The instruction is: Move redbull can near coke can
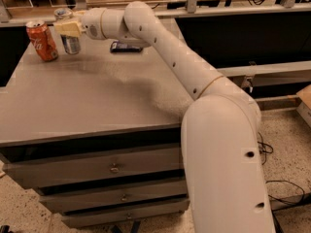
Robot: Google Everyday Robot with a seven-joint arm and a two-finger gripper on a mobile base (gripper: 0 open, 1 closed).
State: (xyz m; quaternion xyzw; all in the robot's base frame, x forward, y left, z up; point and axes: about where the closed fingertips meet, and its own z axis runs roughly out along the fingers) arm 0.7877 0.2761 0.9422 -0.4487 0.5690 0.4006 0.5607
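reaching to the far left corner of a grey table (pixel 97 101), a white arm (pixel 184 67) has its gripper (pixel 68 28) at the upper part of the redbull can (pixel 72 45); whether the jaws clamp it, i cannot tell. the can stands upright just beside the coke can (pixel 42 41), not touching. a dark flat object (pixel 125 46) lies near the far edge.

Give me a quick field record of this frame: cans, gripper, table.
gripper: at the redbull can's mid-height, far-left part of the table
redbull can: upright, appears to rest on the table, right of the coke can, apart
coke can: upright, near the far-left edge
table: grey top, drawers below
other: dark flat object by the arm
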